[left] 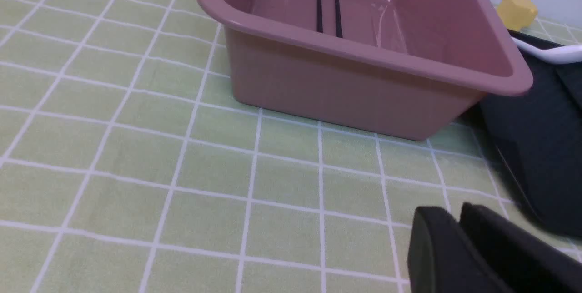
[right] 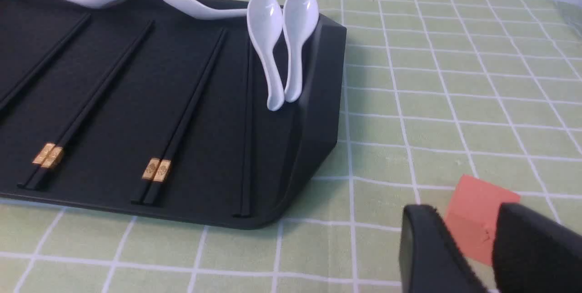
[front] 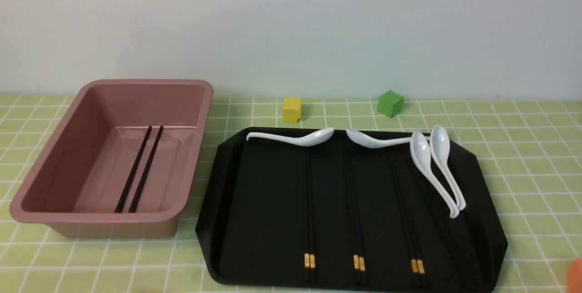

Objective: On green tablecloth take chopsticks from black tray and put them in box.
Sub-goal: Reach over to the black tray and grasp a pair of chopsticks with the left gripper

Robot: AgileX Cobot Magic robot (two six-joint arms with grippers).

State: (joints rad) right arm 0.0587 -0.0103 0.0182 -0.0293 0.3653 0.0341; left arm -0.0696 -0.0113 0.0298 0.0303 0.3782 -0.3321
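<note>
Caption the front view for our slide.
One chopstick pair in pink box; three gold-banded pairs and four spoons on black tray.

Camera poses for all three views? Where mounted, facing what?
Front: between the arms, facing forward at the box, black tray and wall; no robot parts visible.
Left wrist: low over the green tablecloth, facing the box's corner; left gripper in frame.
Right wrist: low, facing the tray's corner and white spoons; right gripper in frame.
Shared: all three show the tray and yellow cube.

Four white spoons: two lie crosswise with bowls toward each other, two side by side, touching. Behind them stand a yellow cube and a green cube, well apart. An orange-red block lies at far right.
</note>
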